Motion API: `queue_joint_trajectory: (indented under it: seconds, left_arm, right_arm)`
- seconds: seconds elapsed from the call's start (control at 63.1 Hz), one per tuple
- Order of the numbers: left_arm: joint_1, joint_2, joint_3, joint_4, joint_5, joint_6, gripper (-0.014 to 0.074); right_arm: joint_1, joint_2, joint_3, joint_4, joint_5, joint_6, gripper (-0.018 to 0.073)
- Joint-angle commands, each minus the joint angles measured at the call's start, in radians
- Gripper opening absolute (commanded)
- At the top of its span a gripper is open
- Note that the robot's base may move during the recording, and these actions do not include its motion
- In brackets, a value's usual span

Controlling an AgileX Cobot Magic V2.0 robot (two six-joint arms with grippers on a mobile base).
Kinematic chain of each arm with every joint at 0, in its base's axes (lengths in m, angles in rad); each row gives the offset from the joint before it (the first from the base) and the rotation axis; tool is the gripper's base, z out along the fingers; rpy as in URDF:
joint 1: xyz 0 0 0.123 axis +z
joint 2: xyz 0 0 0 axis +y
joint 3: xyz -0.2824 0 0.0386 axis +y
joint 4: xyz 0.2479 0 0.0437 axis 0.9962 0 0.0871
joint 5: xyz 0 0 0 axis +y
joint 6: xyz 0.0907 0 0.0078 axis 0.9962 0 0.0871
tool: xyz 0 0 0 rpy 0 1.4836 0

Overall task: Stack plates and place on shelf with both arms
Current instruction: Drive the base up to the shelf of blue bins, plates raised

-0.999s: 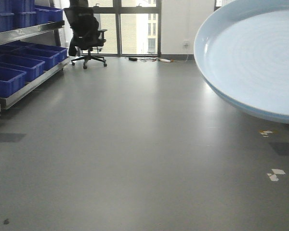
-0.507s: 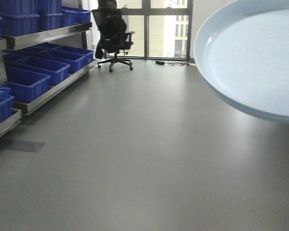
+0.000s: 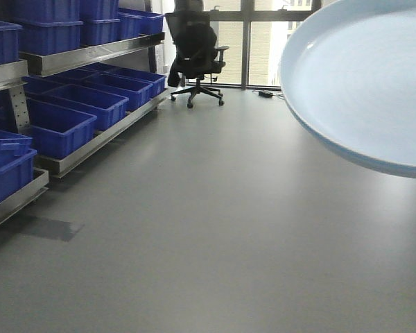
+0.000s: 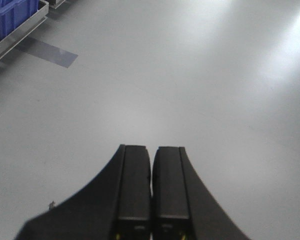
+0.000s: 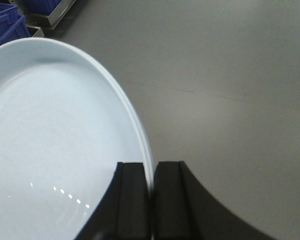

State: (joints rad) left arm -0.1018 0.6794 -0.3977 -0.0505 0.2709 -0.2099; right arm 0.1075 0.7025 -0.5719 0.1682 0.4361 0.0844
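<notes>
A large pale blue-white plate (image 3: 364, 76) fills the upper right of the front view, held up in the air above the floor. In the right wrist view the same plate (image 5: 55, 130) spreads to the left, and my right gripper (image 5: 151, 172) is shut on its rim, one finger on each side. I cannot tell whether one plate or a stack of two is held. My left gripper (image 4: 151, 157) is shut and empty, its fingers pressed together over bare grey floor.
A metal shelf rack (image 3: 90, 52) with several blue bins (image 3: 62, 128) runs along the left wall. A black office chair (image 3: 197, 59) stands by the windows at the back. A blue bin (image 4: 12, 15) and the rack's edge show at the top left of the left wrist view.
The view has swung left across the room: the shelf rack and bins have come closer and larger, and the chair has shifted right. The plate stays fixed at upper right.
</notes>
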Motion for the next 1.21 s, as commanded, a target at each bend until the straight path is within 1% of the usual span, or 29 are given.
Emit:
queue_joint_trajectory:
  seconds: [0.0, 1.189]
  left_arm:
    - [0.002, -0.001, -0.028, 0.0, -0.075, -0.009, 0.0089]
    - [0.002, -0.001, -0.028, 0.0, -0.075, -0.009, 0.0089]
  right_arm:
    - [-0.004, -0.007, -0.034, 0.008, -0.095, -0.004, 0.0056]
    - [-0.004, -0.007, -0.034, 0.008, -0.095, -0.004, 0.0056]
